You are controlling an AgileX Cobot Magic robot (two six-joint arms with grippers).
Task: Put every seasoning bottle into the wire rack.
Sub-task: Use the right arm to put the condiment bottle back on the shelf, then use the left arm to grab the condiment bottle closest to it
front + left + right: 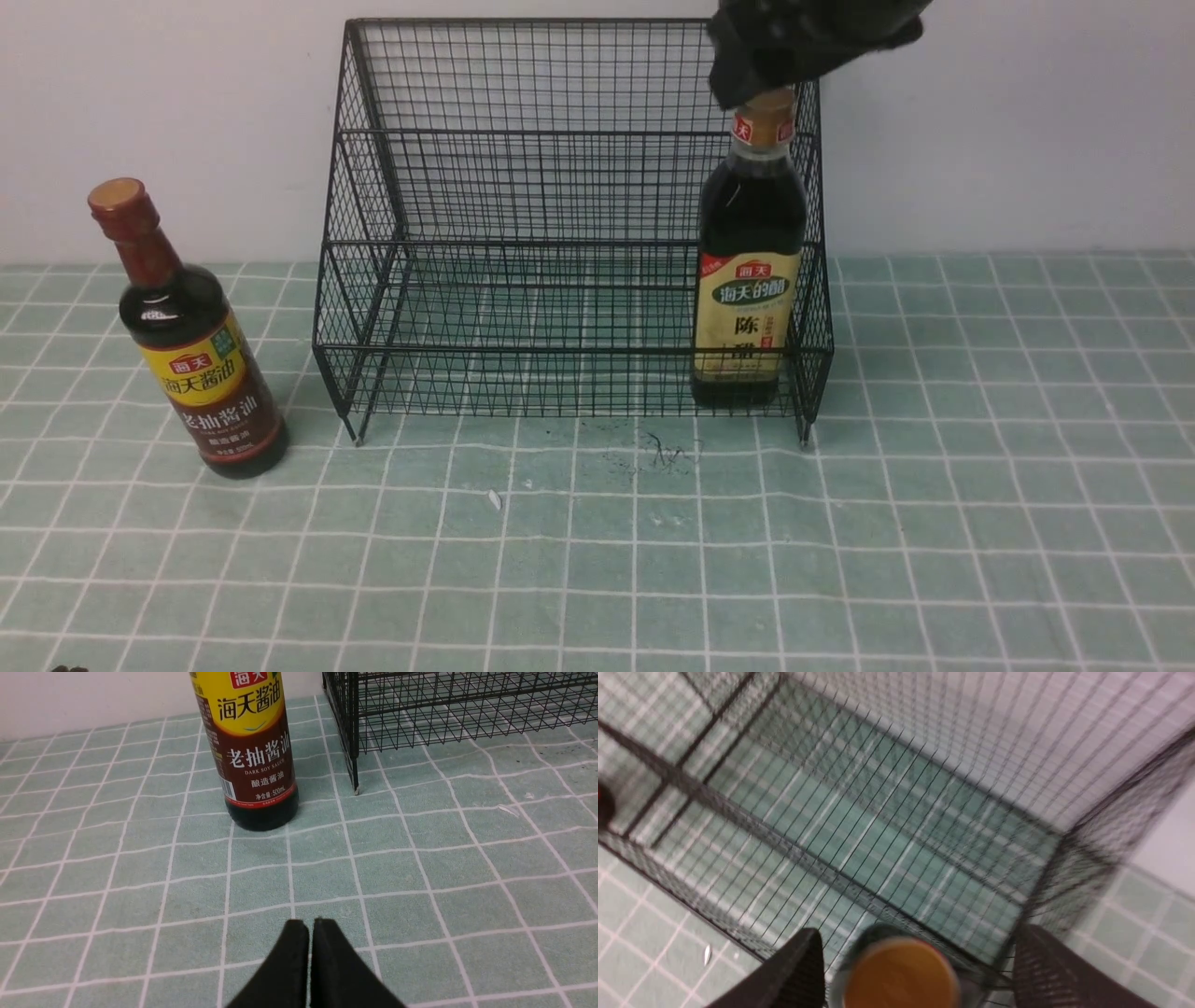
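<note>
The broad seasoning bottle [747, 280], with tan cap and beige label, stands upright at the right end of the wire rack's [523, 187] lower tier. My right gripper [758, 89] hovers just over its cap. In the right wrist view that gripper [920, 938] is open, its fingers wide of the tan cap [901, 975] and not touching it. The slim seasoning bottle [201, 364], red-wrapped at the neck with a yellow-and-maroon label, stands on the cloth left of the rack. My left gripper [310, 921] is shut and empty, low over the cloth, a short way before that bottle [254, 751].
A green checked cloth [980, 485] covers the table, with a white wall close behind the rack. A small white scrap [495, 499] and dark marks [667, 453] lie before the rack. The rack's near left foot [356, 788] stands beside the slim bottle.
</note>
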